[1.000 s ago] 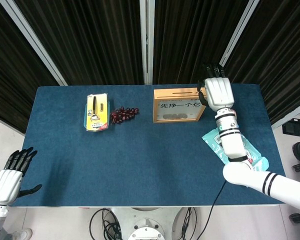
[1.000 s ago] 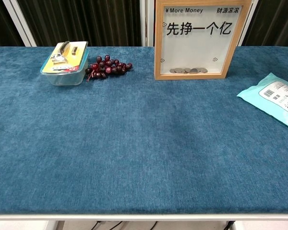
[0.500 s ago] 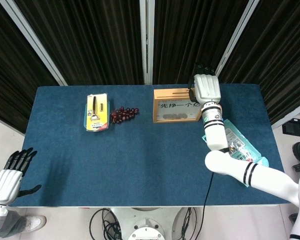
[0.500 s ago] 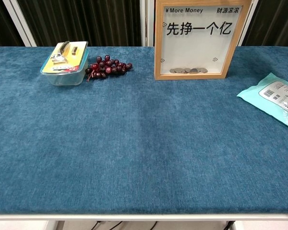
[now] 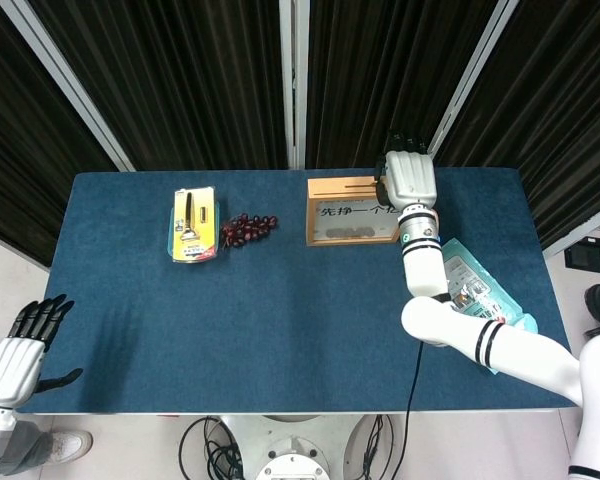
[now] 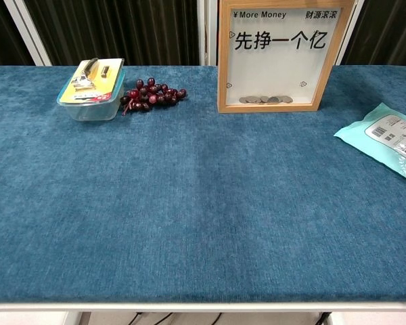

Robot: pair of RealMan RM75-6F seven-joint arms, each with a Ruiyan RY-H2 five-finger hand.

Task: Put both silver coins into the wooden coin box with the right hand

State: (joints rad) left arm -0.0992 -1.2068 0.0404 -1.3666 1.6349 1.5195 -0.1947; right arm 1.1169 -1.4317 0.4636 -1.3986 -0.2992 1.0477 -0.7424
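The wooden coin box stands upright at the back of the blue table, with a slot along its top. The chest view shows its glass front and several silver coins lying on its floor. My right hand hangs over the right end of the box top, back of the hand towards the head camera and fingers pointing away. They hide whatever may be between them. No loose coin shows on the table. My left hand is off the table's front left corner, fingers spread and empty.
A clear plastic container with a yellow-labelled item stands at the back left, and a bunch of dark grapes lies beside it. A teal wipes packet lies on the right under my right forearm. Dark curtains hang behind the table.
My right hand has moved left, from beside the box's right end to over its top, and the forearm now stands steeper. The left hand has not moved.
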